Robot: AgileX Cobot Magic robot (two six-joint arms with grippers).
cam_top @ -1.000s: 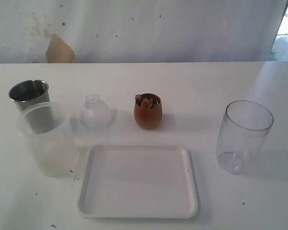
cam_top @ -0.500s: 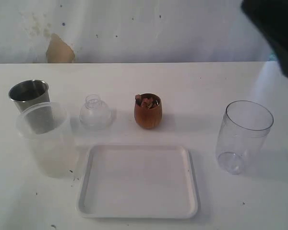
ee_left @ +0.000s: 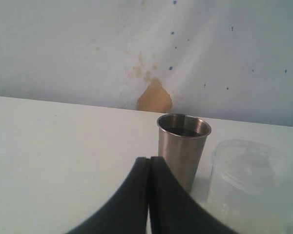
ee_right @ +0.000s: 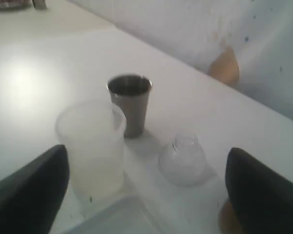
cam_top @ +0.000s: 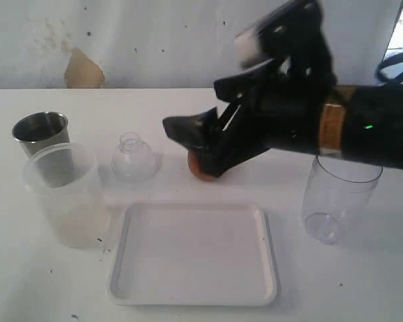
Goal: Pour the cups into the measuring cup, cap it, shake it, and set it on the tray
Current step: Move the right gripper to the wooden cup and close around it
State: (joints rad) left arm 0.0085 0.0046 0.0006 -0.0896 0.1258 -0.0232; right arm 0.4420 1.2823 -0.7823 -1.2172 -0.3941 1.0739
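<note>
Wooden cup (cam_top: 199,169) mostly hidden, right tool (cam_top: 190,147) spread apart, seemingly over it, left tool (ee_left: 149,162) together

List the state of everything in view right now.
steel tumbler: upright, contents unclear
frosted cup: upright
dome lid: resting on table, not fitted
wooden cup: on table, mostly hidden by right gripper
measuring cup: upright, uncapped, empty
tray: bare
right gripper: fingers open, near wooden cup
left gripper: fingers shut, holding nothing

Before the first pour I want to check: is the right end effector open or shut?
Open: in the right wrist view, the right end effector has its black fingers standing far apart.
</note>
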